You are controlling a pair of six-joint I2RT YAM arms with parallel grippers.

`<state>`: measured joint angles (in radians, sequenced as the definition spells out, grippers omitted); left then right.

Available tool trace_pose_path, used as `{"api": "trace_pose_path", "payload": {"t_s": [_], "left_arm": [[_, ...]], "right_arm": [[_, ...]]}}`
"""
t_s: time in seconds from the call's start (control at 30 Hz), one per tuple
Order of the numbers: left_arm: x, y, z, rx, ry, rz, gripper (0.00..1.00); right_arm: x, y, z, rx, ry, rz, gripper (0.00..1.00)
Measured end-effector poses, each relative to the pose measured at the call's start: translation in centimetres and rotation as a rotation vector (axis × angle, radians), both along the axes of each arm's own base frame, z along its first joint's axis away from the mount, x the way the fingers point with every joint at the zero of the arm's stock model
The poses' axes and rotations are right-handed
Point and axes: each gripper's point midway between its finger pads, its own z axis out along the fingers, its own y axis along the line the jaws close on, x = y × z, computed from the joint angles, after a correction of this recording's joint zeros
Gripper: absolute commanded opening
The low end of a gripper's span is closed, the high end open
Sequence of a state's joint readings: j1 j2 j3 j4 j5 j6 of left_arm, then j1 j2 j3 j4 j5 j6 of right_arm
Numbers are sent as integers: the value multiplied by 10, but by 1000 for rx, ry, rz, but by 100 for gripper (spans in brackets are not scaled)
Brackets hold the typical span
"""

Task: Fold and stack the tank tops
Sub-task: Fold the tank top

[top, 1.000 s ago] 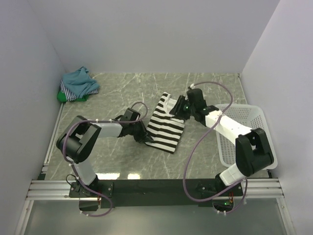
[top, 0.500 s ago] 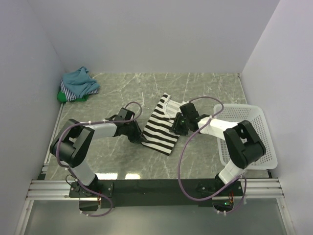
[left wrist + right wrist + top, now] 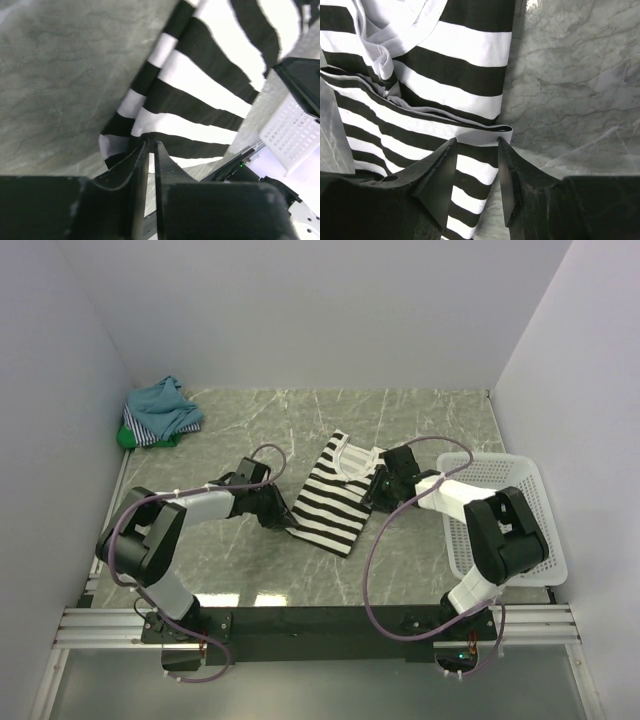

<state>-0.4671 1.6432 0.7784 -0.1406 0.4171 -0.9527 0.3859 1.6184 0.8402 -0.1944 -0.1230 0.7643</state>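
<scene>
My two tools at the striped tank top (image 3: 335, 502), one at each side edge

The left tool (image 3: 150, 146) is pinched almost closed on the hem, and my fingers hide the grip itself. The right tool (image 3: 476, 144) is partly open with the folded edge lying between its fingers; I can't tell if they touch it. The top lies flat on the surface (image 3: 420, 430) ahead of both.

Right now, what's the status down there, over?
Left gripper shut on edge of striped tank top. Right gripper open over opposite edge. Basket beside, not blocking.

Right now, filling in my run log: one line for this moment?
left gripper: jaws shut on striped tank top edge | right gripper: jaws open at opposite edge | other tops piled back-left
</scene>
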Motion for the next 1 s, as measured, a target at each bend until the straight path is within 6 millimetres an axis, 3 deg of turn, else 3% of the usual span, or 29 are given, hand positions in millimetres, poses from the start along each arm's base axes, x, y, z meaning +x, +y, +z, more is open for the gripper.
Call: {"api": "trace_pose_path", "payload": {"t_s": [0.17,0.3,0.4,0.53,0.63,0.73,0.87,1.0], "left_arm": [[6,-3,19,-21,-57,-14,29],[21,-4,46,-19,-145,-23,32],[30,3,67,16,-221,-2,38],[29,17,77,76,-268,23,50],[22,23,69,97,-272,12,51],[7,30,50,124,-231,-6,52],[-11,39,26,156,-179,-23,53],[-17,41,10,164,-156,-30,54]], "right_arm": [[-1,-5,7,-21,-14,-1,46],[-3,-4,32,-55,-78,14,47],[-15,10,50,-77,-131,58,47],[-57,50,62,-66,-173,175,48],[-98,66,49,-56,-140,247,49],[-126,63,29,-75,-85,251,52],[-145,61,13,-93,-44,239,56],[-152,59,6,-96,-30,210,57]]}}
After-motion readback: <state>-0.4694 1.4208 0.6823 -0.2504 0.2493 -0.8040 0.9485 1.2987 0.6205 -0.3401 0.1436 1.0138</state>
